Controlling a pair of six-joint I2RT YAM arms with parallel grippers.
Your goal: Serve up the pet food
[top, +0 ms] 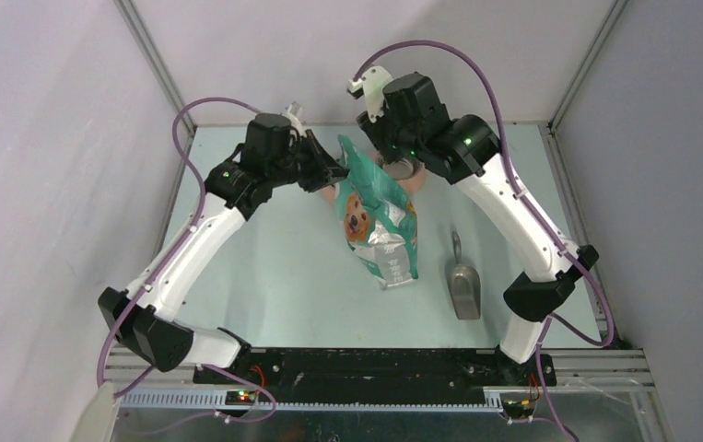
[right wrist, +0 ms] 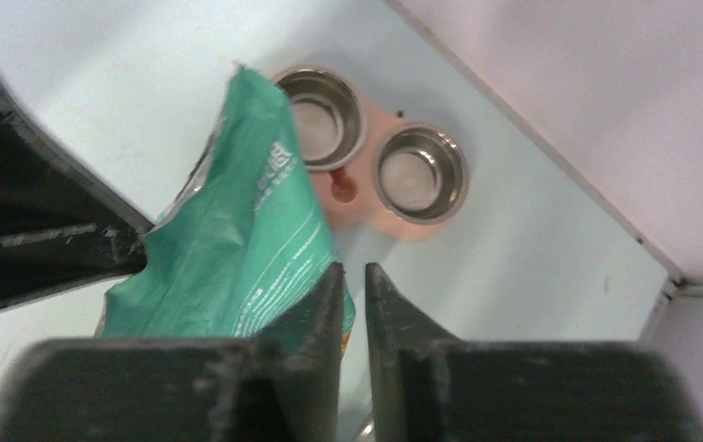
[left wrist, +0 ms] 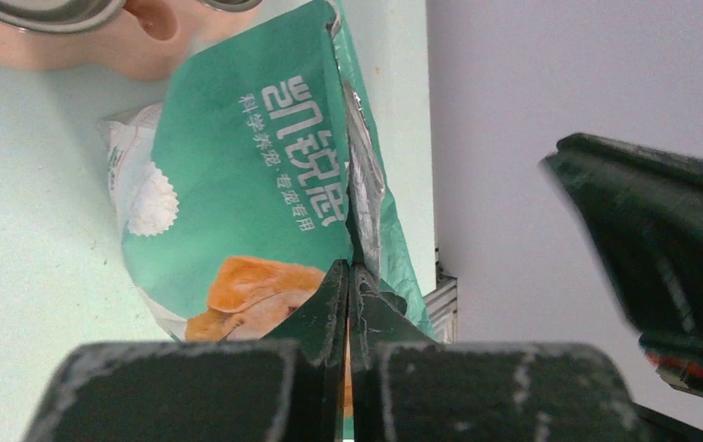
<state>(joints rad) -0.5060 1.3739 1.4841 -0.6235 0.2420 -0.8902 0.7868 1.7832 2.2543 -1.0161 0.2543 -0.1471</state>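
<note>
The teal-green foil bag (top: 380, 221) with a golden dog on it rests on the table, its torn top edge toward the back. My left gripper (left wrist: 350, 267) is shut on the bag (left wrist: 246, 166), pinching the silver-lined edge of its mouth. My right gripper (right wrist: 354, 269) hangs just beside the other side of the bag (right wrist: 246, 249). Its jaws stand a narrow gap apart with nothing between them. The pet food is hidden; no kibble shows in any view.
A pink stand (right wrist: 347, 198) with two steel bowls (right wrist: 329, 115) (right wrist: 419, 173), both without food, sits behind the bag near the back wall. A grey metal scoop (top: 462, 285) lies on the table to the right of the bag. Walls close in at the back and sides.
</note>
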